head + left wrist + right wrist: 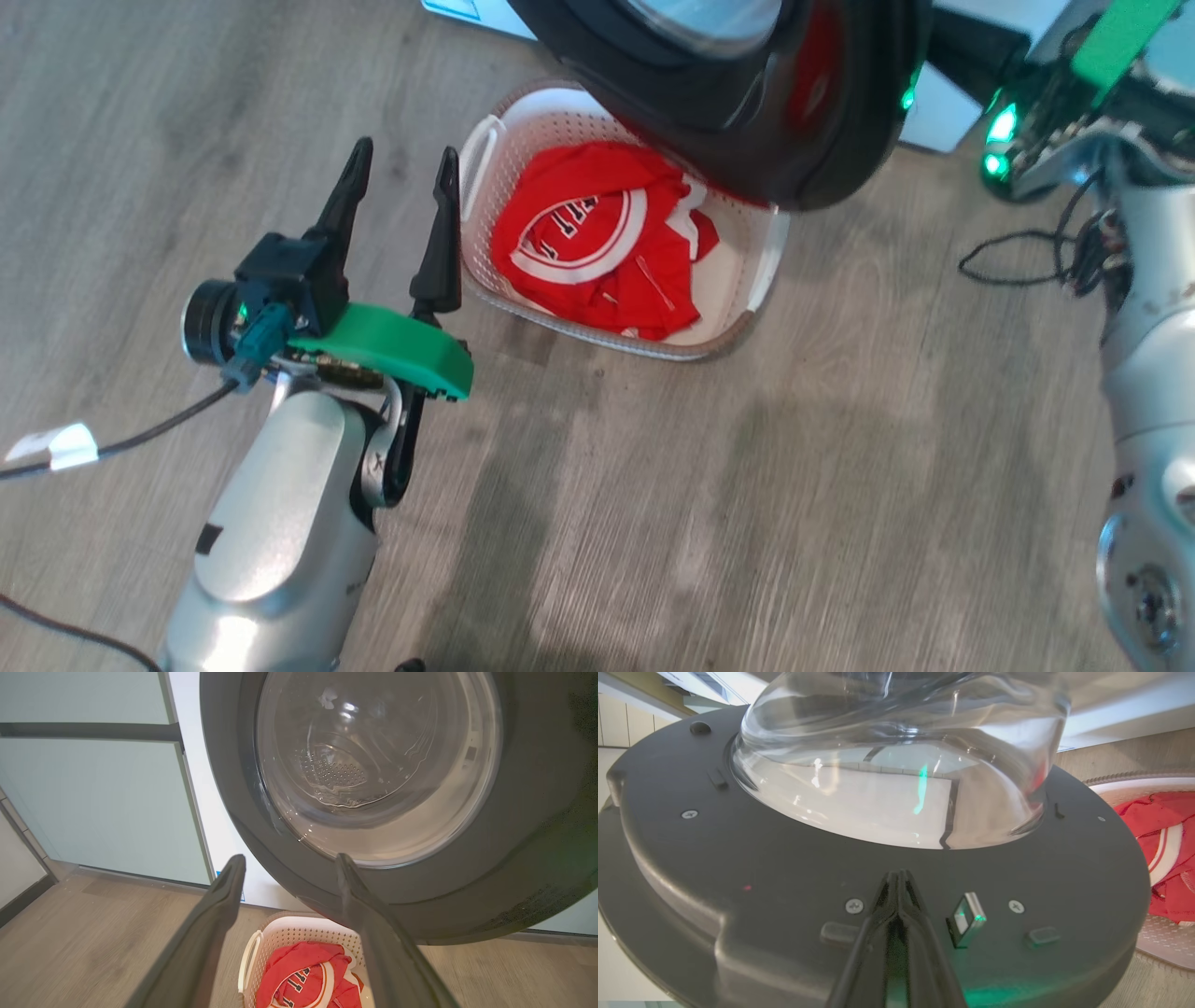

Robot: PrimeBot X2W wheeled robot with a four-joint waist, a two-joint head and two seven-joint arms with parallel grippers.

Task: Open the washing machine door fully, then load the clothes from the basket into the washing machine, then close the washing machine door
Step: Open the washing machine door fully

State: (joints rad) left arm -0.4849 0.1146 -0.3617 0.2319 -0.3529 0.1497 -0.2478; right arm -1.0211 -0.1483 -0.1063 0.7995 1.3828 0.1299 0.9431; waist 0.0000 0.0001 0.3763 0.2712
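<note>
**Washing machine door (747, 131).** The door, with its black rim and bulging glass bowl (896, 765), was shown swung off the front of the washing machine (203, 802). It stood out over the far end of the basket (481, 159). Its inner face, with screws and a metal latch hook (966, 917), was presented to the right wrist view.

The right gripper (900, 877) was seen there, fingers pressed together and empty. Their tips were at the inner rim just beside the hook; contact could not be confirmed.

The opening step was judged to be under way, but whether the door had reached its full swing could not be told. The clothes (597, 233) were heaped in the basket, which stood on the wooden floor (747, 513). None had been loaded, so loading and closing were judged to remain.

In the head view the left gripper (406, 149) was seen just beside the basket's left handle, fingers spread wide and holding nothing.

Black letters edged in white inside a white-ringed badge were seen on the red fabric, but most were hidden by folds and no word could be read. A blue sticker (457, 9) at the foot of the machine's front was too small to be read. Pale green cabinet panels (93, 812) were seen beside the machine.
</note>
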